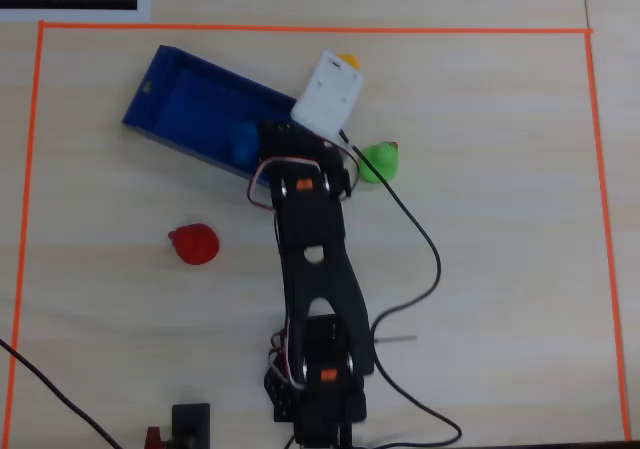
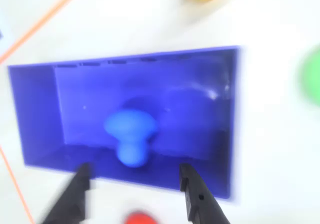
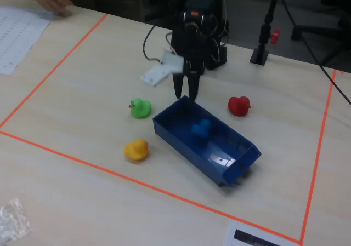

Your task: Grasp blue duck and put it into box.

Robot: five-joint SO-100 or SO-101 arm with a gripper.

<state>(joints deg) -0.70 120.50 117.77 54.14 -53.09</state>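
Observation:
The blue duck (image 2: 131, 134) lies inside the dark-blue box (image 2: 200, 109), free of the gripper. In the overhead view the duck (image 1: 243, 141) is near the box's (image 1: 190, 99) middle, beside the arm. In the fixed view the duck (image 3: 201, 128) sits in the box's (image 3: 225, 147) far half. My gripper (image 2: 134, 170) is open and empty, its black fingers (image 2: 192, 194) spread wide over the box's near wall. In the fixed view the gripper (image 3: 186, 95) points down just above the box's far corner.
A red duck (image 1: 195, 244) (image 3: 238, 105), a green duck (image 1: 380, 159) (image 3: 140, 108) and a yellow duck (image 3: 136, 149) stand on the table around the box. Orange tape (image 1: 300, 29) frames the work area. A black cable (image 1: 425, 244) trails right of the arm.

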